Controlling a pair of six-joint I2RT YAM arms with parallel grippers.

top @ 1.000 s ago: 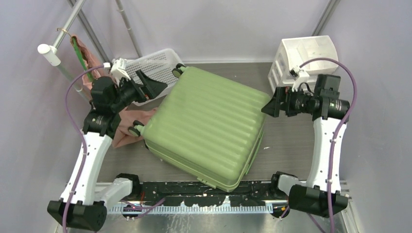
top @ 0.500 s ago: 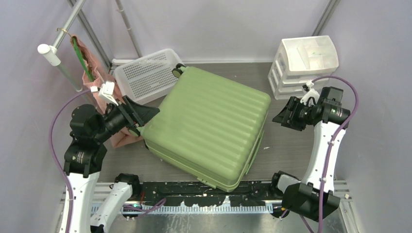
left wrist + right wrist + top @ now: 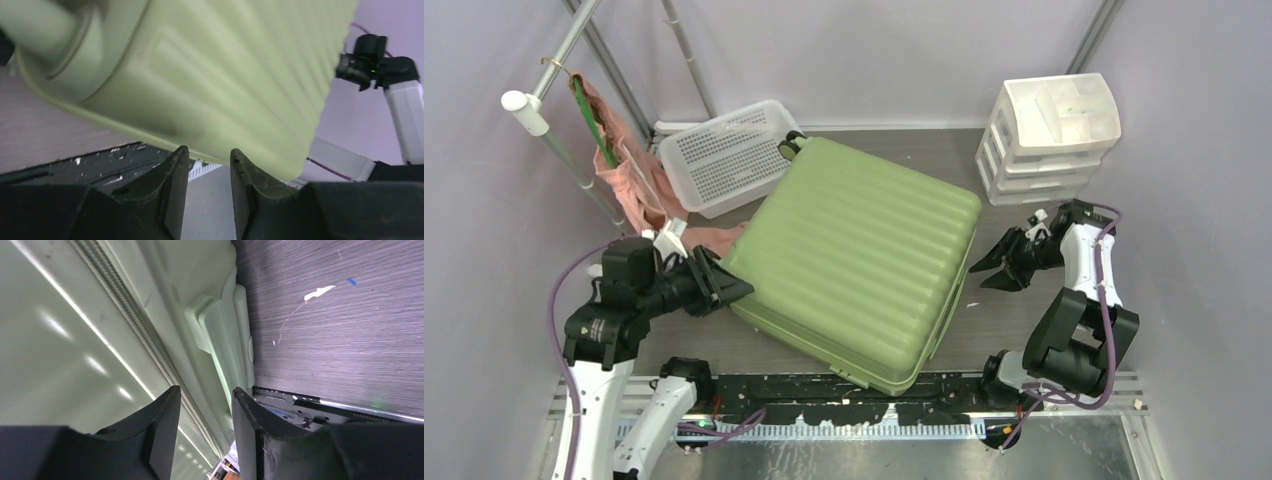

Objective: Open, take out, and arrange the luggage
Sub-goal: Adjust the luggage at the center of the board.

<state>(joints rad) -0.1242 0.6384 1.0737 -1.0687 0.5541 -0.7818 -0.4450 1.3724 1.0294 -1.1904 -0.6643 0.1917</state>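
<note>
The luggage (image 3: 854,265), a light-green ribbed hard-shell suitcase, lies flat and closed on the table, turned at an angle. My left gripper (image 3: 734,285) is at its near-left corner, below the wheel. In the left wrist view the shell (image 3: 225,75) fills the top, and the left gripper (image 3: 209,155) is open with nothing between its fingers. My right gripper (image 3: 989,272) sits just off the suitcase's right side. In the right wrist view it (image 3: 205,392) is open, facing the zipper seam (image 3: 130,325) and the side handle (image 3: 227,340).
A white mesh basket (image 3: 729,155) stands behind the suitcase's left corner. A white drawer unit (image 3: 1049,135) is at the back right. Pink cloth (image 3: 639,185) hangs from a slanted pole (image 3: 554,140) on the left. A black rail (image 3: 824,385) runs along the near edge.
Both arms dropped low and came nearer. The left gripper went from the basket to the suitcase's near-left corner, the right from the drawer unit to its right side. Both jaws narrowed.
</note>
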